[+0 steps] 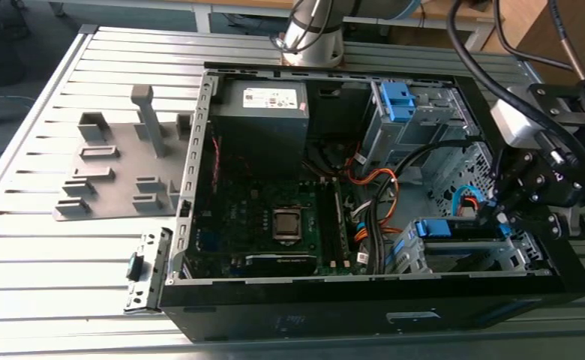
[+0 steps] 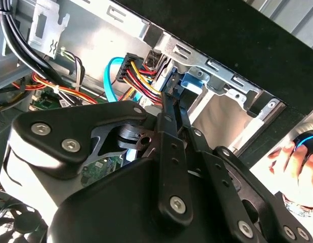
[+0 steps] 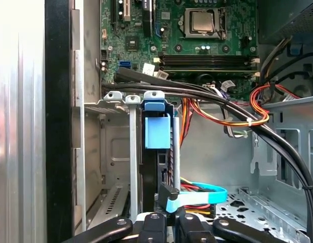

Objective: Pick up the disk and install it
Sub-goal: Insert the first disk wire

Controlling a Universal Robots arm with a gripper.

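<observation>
The disk [image 1: 442,227] sits edge-on in the lower drive cage of the open computer case [image 1: 303,307], toward the exterior view's right. Its blue carrier frame [image 3: 157,129] shows between the cage's metal rails. A blue data cable [image 3: 196,196] and a bundle of coloured power wires run to its rear end. My gripper [image 1: 495,217] hangs over the case's right wall, right behind the disk. In the second wrist view the fingers [image 2: 169,152] lie close together and the gripper [image 2: 174,96] is shut, its tips at the blue carrier [image 2: 192,81]. I cannot tell whether they touch it.
The case holds a grey power supply [image 1: 262,112], a motherboard [image 1: 272,217], an upper drive cage with a blue bracket [image 1: 397,101] and thick black cables [image 3: 237,109]. A grey fixture plate [image 1: 122,172] lies on the slatted table. A person's hand [image 2: 298,162] is beside the case.
</observation>
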